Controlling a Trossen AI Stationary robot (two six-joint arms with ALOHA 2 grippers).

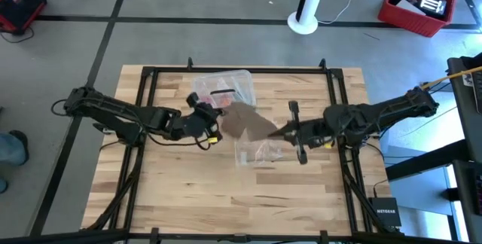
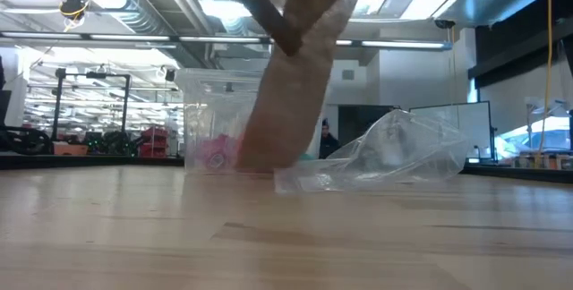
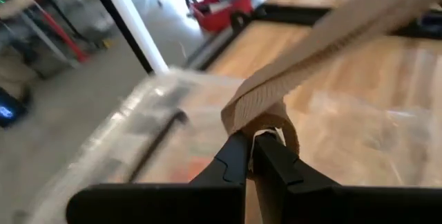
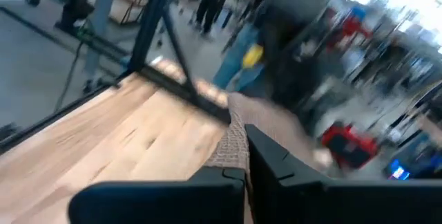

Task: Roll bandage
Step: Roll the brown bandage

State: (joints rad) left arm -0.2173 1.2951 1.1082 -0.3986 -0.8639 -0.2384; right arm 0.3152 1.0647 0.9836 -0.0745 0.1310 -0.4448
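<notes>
The brown-tan bandage [image 1: 245, 120] is held up over the middle of the table between my two grippers. In the low view it hangs as a wide strip [image 2: 286, 84], and its lower end [image 2: 260, 160] reaches the table top in front of the clear box. My left gripper [image 1: 216, 129] is shut on the bandage's left part. My right gripper [image 1: 285, 132] is shut on its right part. The strip also shows in the left wrist view [image 3: 331, 30] and in the right wrist view [image 4: 238, 134]. My left gripper pinches the bandage between its two fingers at a place where the strip doubles over [image 3: 252, 117], so several layers lie in the hold. The fingers come from the table's left. The strip hangs down from them to the table top. My right gripper pinches the bandage between its two fingers [image 4: 233, 151], coming from the table's right. The cloth reaches on past the fingertips [image 4: 242, 110]. One layer or several, I cannot tell. The held part is clear of the table.
A clear plastic box [image 1: 222, 89] with red and pink contents stands behind the bandage, toward the far edge. A crinkled clear plastic bag [image 1: 260, 152] lies under and just in front of the bandage. Bare wood lies toward the near edge [image 1: 241, 206].
</notes>
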